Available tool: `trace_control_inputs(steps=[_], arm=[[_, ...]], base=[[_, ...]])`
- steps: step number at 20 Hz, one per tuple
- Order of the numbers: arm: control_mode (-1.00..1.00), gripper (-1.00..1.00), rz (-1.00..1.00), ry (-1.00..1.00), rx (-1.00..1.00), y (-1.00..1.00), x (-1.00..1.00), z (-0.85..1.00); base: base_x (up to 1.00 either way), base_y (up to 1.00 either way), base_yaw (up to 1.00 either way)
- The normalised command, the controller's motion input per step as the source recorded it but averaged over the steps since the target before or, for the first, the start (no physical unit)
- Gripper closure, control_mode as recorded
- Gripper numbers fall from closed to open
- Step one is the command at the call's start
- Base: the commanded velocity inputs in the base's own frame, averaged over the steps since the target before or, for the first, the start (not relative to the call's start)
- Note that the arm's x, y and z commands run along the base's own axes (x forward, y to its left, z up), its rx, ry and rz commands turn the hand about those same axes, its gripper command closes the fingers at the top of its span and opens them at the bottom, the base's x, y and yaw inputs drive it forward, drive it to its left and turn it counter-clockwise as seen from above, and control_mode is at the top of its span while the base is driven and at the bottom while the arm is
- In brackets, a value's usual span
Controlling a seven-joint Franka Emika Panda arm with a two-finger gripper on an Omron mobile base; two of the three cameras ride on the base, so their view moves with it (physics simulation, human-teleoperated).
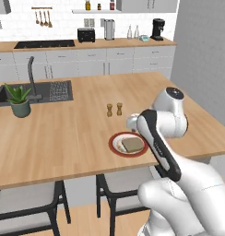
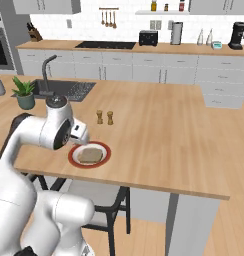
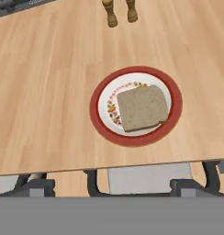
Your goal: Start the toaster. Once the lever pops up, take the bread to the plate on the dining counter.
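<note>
Jaws: spread wide and holding nothing; in the hand view the gripper (image 3: 114, 187) looks down on the plate from above, its two dark tips well apart at the bottom edge.

Hand view, bread: the bread (image 3: 142, 108) lies flat on the plate (image 3: 94, 110), set toward one side and touching the red rim there.
Hand view, surroundings: the plate sits near the edge of the dining counter (image 3: 49, 92); two wooden shakers (image 3: 119, 11) stand beyond it, apart from the plate.

Left base view, bread: the slice (image 1: 133, 144) rests on the plate (image 1: 112, 144), just left of the arm; the fingers are hidden by the arm here.
Left base view, toaster: the toaster (image 1: 86, 34) stands on the far wall counter, well apart from the plate.

Right base view, bread: the slice (image 2: 90, 155) is on the plate (image 2: 107, 150), near the counter's (image 2: 169, 140) edge, with the hand just above and beside it.
Right base view, toaster: black box (image 2: 148, 37) by the back wall.

Handling: probably light, thin, fairly stiff and crumbly; a hard pinch could crack it.
Where to hold: across two opposite crust edges, since it lies flat and offers no upright face.
Progress: delivery looks done; no further grasp seems needed.
</note>
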Motion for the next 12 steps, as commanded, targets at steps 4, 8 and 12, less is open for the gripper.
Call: trace_control_inputs(steps=[4, 8, 12], arm=[[-1.0, -1.0, -0.07, 0.14, -0.16, 0.0, -0.89, 0.77], [-1.0, -1.0, -0.06, 0.14, -0.09, -0.09, -0.76, 0.74], [-1.0, -1.0, -0.05, 0.15, -0.06, -0.31, -0.51, 0.64]], base=[[0.0, 0.0, 0.0], [0.0, 0.0, 0.0], [0.0, 0.0, 0.0]])
